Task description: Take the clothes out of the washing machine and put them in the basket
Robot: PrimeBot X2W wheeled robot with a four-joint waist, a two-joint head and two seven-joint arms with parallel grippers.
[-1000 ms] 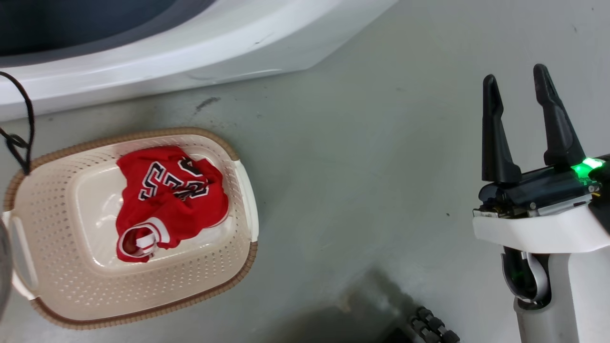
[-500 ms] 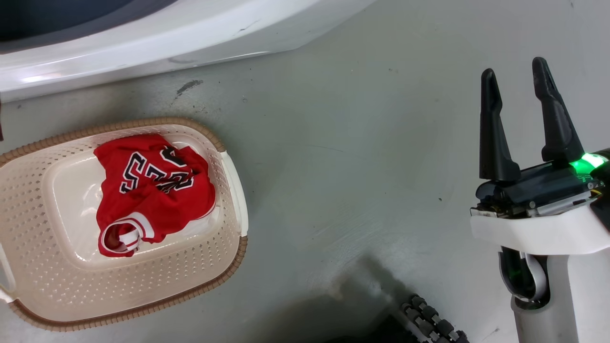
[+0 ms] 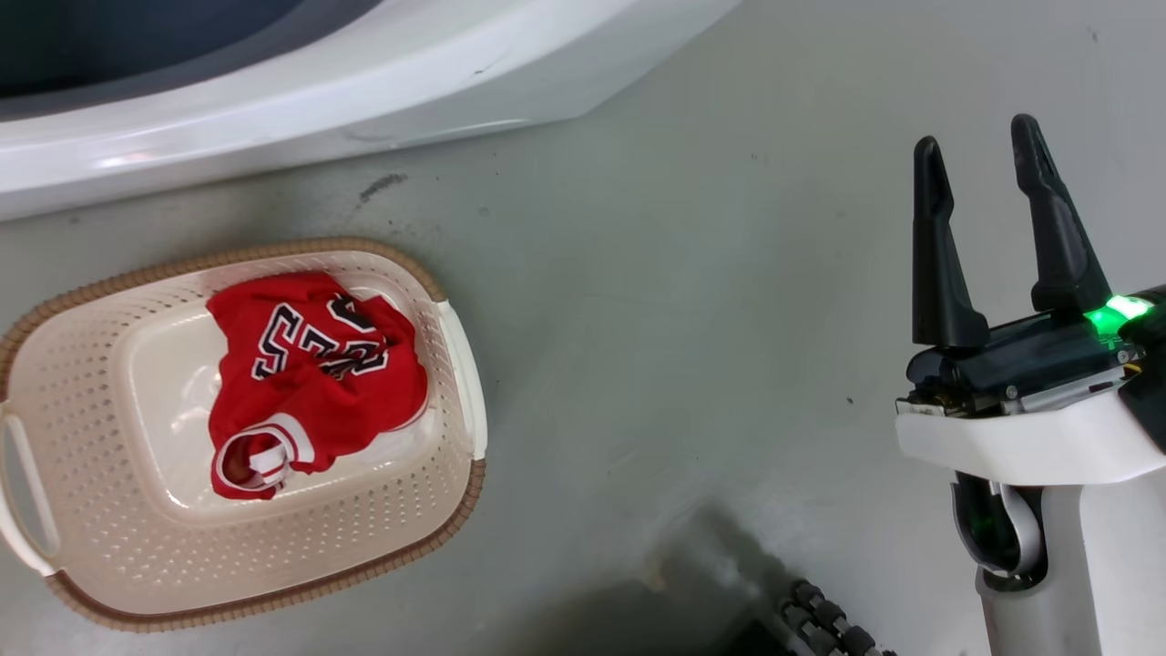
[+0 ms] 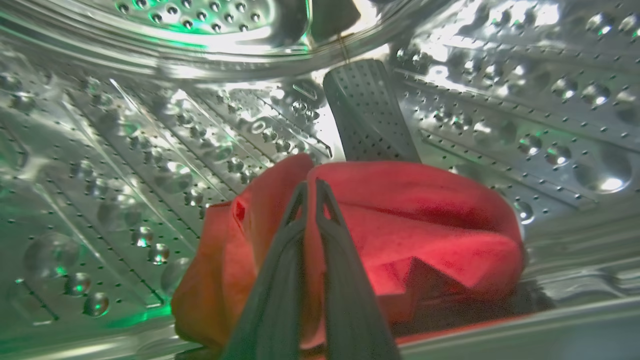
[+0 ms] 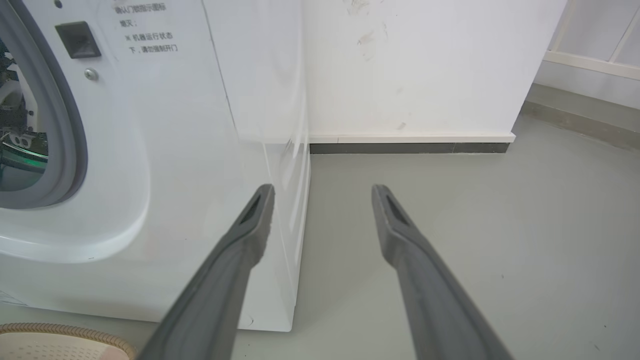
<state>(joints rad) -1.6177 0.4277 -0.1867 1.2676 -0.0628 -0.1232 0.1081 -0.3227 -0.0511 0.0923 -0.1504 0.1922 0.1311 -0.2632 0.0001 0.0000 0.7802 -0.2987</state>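
On my head view the basket (image 3: 383, 538) sits on the grey floor (image 3: 683, 319) just below the washing machine (image 3: 364, 82), a red jersey (image 3: 310, 383) crumpled inside it, while the right end effector (image 3: 976, 137) hangs well to the side with its fingers apart and empty. On the left wrist feed, the left end effector (image 4: 310, 186) is inside the steel drum (image 4: 150, 150), fingers pinched together on a fold of a red garment (image 4: 425, 220) lying on the drum's bottom. The right wrist feed looks between spread fingers at the machine's front corner, floor and white wall (image 5: 425, 65).
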